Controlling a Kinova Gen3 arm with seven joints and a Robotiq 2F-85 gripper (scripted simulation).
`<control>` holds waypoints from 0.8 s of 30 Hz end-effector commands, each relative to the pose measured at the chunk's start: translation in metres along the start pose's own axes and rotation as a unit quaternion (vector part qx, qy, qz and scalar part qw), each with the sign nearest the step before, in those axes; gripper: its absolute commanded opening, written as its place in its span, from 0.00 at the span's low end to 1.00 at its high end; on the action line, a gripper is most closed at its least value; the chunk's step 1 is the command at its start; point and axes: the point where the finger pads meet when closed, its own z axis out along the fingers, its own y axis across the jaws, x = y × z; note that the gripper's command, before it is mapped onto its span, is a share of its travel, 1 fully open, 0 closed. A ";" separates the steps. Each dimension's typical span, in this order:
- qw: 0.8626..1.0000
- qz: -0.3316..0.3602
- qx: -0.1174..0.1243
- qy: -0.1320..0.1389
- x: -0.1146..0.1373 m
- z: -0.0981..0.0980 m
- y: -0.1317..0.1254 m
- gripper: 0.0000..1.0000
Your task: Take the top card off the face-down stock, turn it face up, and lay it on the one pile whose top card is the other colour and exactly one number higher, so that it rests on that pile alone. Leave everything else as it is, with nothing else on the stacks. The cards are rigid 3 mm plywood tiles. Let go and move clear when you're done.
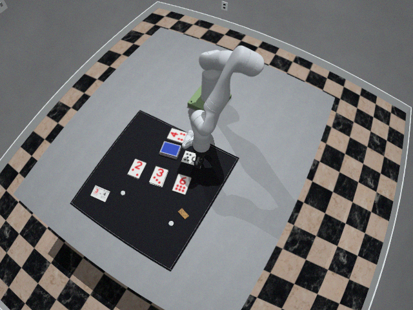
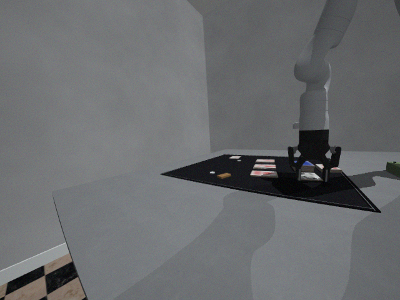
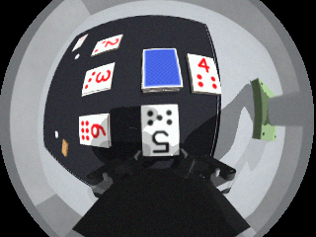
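Note:
My gripper (image 1: 197,160) (image 2: 312,179) (image 3: 161,155) is shut on the black 5 card (image 1: 189,157) (image 2: 309,176) (image 3: 159,129). The card is face up and about level, apparently a little above the mat; its exact height is unclear. It is beside the blue-backed stock (image 1: 170,149) (image 2: 305,163) (image 3: 161,69). Face-up piles show a red 2 (image 1: 136,168) (image 3: 107,44), a red 3 (image 1: 159,175) (image 3: 99,79) and a red 6 (image 1: 181,184) (image 2: 264,174) (image 3: 95,130) in a row. A red 4 (image 1: 175,135) (image 3: 203,74) lies past the stock, partly hidden by the arm in the top view.
On the black mat (image 1: 140,227) also lie a white card (image 1: 100,193) with a small 3 and 4, two white discs (image 1: 122,192) (image 1: 171,223) and an orange tile (image 1: 183,213) (image 2: 224,175) (image 3: 64,147). The green robot base (image 3: 264,111) stands beyond the mat's edge.

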 end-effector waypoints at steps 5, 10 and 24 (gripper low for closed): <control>1.000 -0.001 0.000 0.000 -0.001 0.000 0.000 0.71; 1.000 -0.001 0.000 0.000 -0.001 0.000 0.000 0.71; 1.000 -0.001 0.000 0.000 -0.001 0.000 0.000 0.85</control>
